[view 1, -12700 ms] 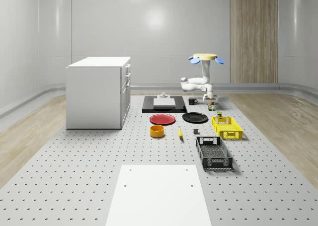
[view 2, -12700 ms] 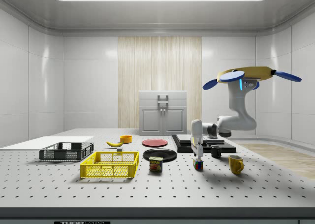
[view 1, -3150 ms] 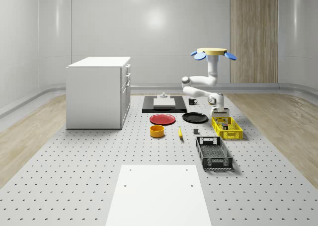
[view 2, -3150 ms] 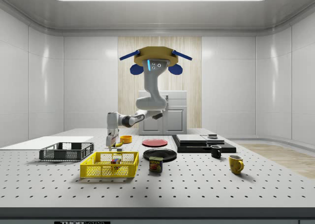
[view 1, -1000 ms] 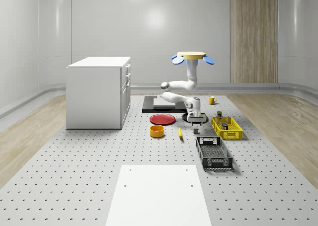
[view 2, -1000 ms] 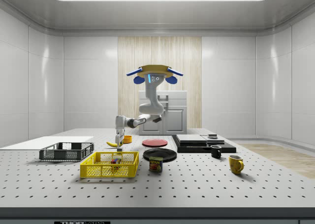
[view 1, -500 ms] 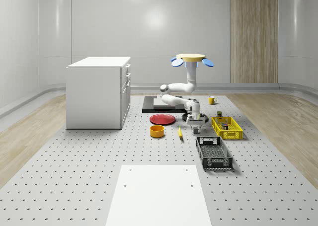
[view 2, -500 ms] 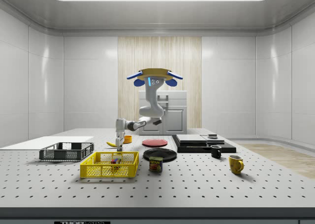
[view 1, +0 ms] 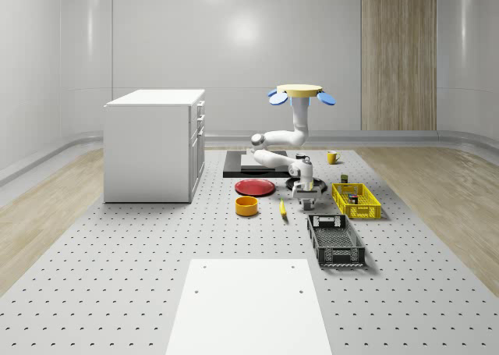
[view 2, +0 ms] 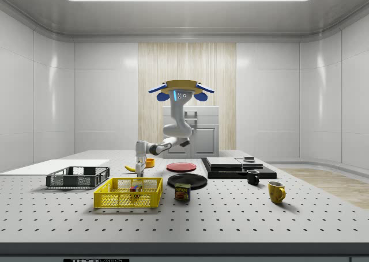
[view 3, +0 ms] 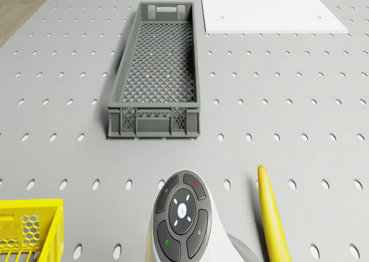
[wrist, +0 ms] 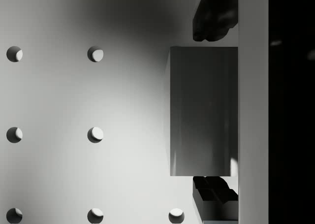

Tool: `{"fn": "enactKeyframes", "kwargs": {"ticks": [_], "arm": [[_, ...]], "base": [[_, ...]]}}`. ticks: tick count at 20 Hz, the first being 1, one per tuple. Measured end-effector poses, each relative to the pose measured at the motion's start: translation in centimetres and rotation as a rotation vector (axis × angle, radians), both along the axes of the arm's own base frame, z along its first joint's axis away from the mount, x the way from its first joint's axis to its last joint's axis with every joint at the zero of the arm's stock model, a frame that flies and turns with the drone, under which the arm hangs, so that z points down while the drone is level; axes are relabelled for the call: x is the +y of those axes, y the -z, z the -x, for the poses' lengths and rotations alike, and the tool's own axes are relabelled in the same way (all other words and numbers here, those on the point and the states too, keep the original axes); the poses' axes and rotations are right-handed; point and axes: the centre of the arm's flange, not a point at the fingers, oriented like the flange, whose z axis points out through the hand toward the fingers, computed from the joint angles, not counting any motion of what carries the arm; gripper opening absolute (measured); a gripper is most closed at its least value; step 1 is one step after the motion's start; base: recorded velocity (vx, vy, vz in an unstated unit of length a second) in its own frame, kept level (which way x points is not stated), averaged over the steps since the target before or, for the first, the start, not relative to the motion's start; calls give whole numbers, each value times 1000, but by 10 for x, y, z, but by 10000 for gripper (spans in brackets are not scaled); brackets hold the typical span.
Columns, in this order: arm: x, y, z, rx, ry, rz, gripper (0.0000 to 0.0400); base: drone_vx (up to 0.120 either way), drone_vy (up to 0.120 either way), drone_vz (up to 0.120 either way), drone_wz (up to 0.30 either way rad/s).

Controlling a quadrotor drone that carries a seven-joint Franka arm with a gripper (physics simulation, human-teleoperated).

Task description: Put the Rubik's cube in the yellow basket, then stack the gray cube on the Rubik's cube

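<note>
Fingers (wrist: 214, 19) stand parted in the wrist view, one on each side of the plain gray cube (wrist: 204, 111). The gripper (wrist: 214, 111) straddles it. One dark tip shows a thin gap to the cube's face and the other sits right at the opposite face. The cube rests on the perforated gray desk (wrist: 74, 96).

In the whole-scene view the yellow-bodied, blue-rotored drone (view 1: 302, 92) hovers high above the desk (view 1: 140, 253). Its white arm bends down so that the gripper (view 1: 307, 200) is low over the desk. It sits between the yellow banana (view 1: 282, 208) and the yellow mesh basket (view 1: 360, 212), just beyond the dark gray mesh crate (view 1: 335, 242).

In the side view the drone (view 2: 180, 89) hangs in the air and the gripper (view 2: 139, 169) points down behind the yellow basket (view 2: 127, 200). The multicoloured Rubik's cube (view 2: 134, 188) lies inside that basket.

In the drone view the arm's wrist (view 3: 181, 216) is between the banana (view 3: 272, 216) and a corner of the basket (view 3: 29, 227), with the crate (view 3: 158, 72) ahead.
</note>
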Motion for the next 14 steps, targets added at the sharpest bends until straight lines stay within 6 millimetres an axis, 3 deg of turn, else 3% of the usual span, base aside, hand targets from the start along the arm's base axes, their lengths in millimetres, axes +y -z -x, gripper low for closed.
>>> {"fn": "enactKeyframes", "kwargs": {"ticks": [6,10,14], "arm": [[1,-4,-3,0,0,0,400],[1,-5,-5,0,0,0,315],[1,-5,-6,0,0,0,274]], "base": [[0,0,0,0],[0,0,0,0],[0,0,0,0]]}}
